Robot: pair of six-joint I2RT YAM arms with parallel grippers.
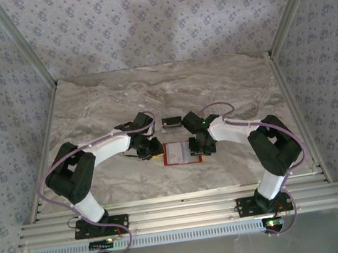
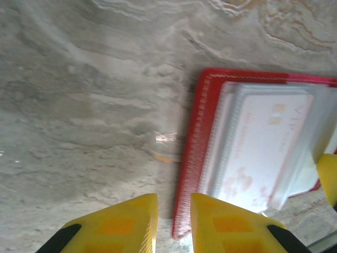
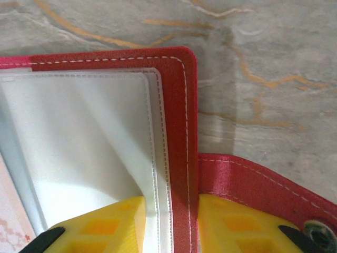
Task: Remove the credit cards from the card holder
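Overhead, the card holder is lying open on the bench, midway between the arms. The left hand is sitting at its left edge and the right hand at its right edge. 1 dark open box is sitting on the bench just beyond the holder, apart from it, and I see no card out yet, so I am judging the job not yet partly done.

From the left wrist, the left hand's yellow fingers are standing narrowly parted and gripping nothing, with the holder's red corner lying at the gap. A pale card is showing through the clear pocket. I cannot tell which end of that pocket is open. To do this step well, the left hand should be closing on the card alone, not the red border. It should be sliding the card out along the pocket, flat and slow, so the sleeve is not dragging with it.

From the right wrist, the right hand is straddling the stitched red border beside the snap tab. Its fingers are close in on both sides, seemingly pinching the border and the white pocket edge together. That grip is doing the anchoring and needs to be pressing firm and low during the pull.
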